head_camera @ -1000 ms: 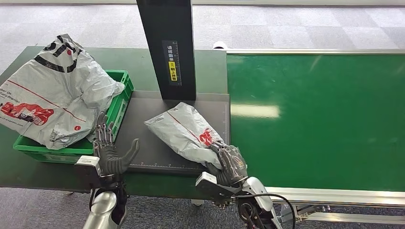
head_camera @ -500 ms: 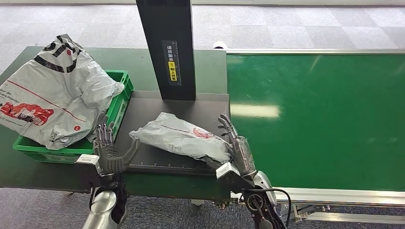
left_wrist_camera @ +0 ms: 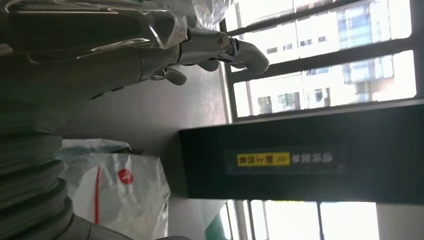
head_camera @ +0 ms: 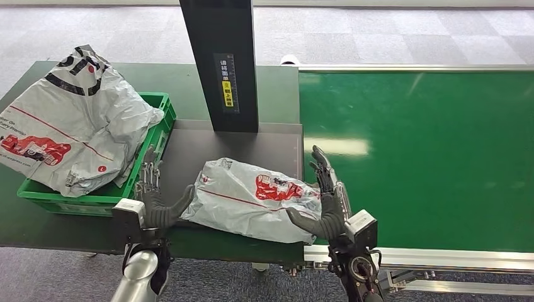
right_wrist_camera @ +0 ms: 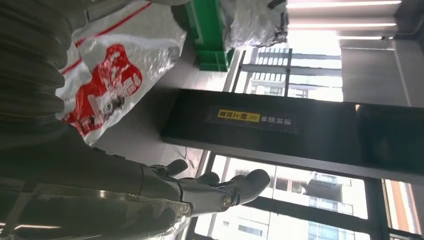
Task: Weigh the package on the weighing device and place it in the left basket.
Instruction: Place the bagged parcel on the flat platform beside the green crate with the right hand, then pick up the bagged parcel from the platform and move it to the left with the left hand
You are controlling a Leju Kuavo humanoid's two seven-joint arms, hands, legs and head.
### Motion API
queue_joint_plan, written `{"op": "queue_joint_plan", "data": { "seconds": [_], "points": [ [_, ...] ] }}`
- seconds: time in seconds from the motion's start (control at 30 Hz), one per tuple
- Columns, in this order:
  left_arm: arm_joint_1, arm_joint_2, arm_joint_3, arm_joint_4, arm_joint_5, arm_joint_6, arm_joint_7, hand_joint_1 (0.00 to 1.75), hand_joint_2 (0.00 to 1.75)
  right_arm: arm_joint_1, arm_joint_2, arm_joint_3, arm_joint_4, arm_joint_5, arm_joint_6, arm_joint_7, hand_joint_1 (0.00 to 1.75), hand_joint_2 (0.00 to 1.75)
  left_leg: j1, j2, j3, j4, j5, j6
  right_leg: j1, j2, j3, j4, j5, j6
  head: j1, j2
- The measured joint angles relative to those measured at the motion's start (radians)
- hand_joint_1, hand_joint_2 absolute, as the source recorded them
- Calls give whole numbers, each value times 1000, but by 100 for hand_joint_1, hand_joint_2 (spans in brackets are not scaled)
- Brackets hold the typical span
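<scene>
A grey package (head_camera: 252, 198) with red print lies flat across the front of the dark weighing platform (head_camera: 208, 148), its near edge hanging slightly over the front. My left hand (head_camera: 154, 198) stands open at the package's left end, thumb touching it. At the right end my right hand (head_camera: 327, 195) is open and upright, palm toward the package and thumb against its lower corner. The left wrist view shows the same package (left_wrist_camera: 120, 190) beyond spread fingers (left_wrist_camera: 220, 47). The right wrist view shows its red print (right_wrist_camera: 110, 85) and extended fingers (right_wrist_camera: 225, 192).
The green basket (head_camera: 160, 100) stands left of the platform, heaped with a large grey bag (head_camera: 63, 119) that spills over its rim. A black post (head_camera: 220, 63) rises at the back of the platform. The green conveyor belt (head_camera: 415, 157) runs to the right.
The package has turned from a diagonal lie to lying crosswise nearer the front edge. My right hand left its near end and moved to its right side. My left hand barely moved.
</scene>
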Motion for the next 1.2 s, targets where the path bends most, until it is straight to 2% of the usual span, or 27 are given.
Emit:
{"op": "queue_joint_plan", "data": {
  "seconds": [0.13,0.27,0.57,1.0,1.03,1.13,1.2],
  "points": [
    [-15,16,-58,63,-228,-44,134,0,175,16,-1,-57,-15,-158,132,29,0,175,0,0,0,0,0,0,0,0,0,0,0,0,0,0],
    [-31,26,-111,158,-438,-60,239,0,175,22,-1,-108,-19,-188,168,41,0,175,0,0,0,0,0,0,0,0,0,0,0,0,0,0],
    [-102,40,-214,319,-746,-69,283,0,175,6,3,-151,-10,-180,160,69,0,175,0,0,1,0,0,0,0,0,3,0,0,0,0,0],
    [-144,40,-242,393,-773,-60,287,0,175,-11,12,-180,25,-181,141,89,0,175,-1,-1,5,0,0,0,-1,-1,7,0,0,0,0,0],
    [-145,40,-242,395,-775,-60,288,38,175,-12,12,-181,27,-178,135,94,0,175,-1,-1,6,0,0,0,-1,-1,7,0,0,0,0,0],
    [-147,40,-241,398,-791,-60,299,169,175,-19,15,-189,42,-160,79,150,0,175,-1,-1,6,0,0,0,-1,-1,8,0,0,0,0,0],
    [-148,39,-237,400,-793,-58,297,175,175,-24,17,-195,63,-152,50,180,0,175,-1,-1,7,0,0,0,-1,-1,9,0,0,0,0,0]
  ]
}}
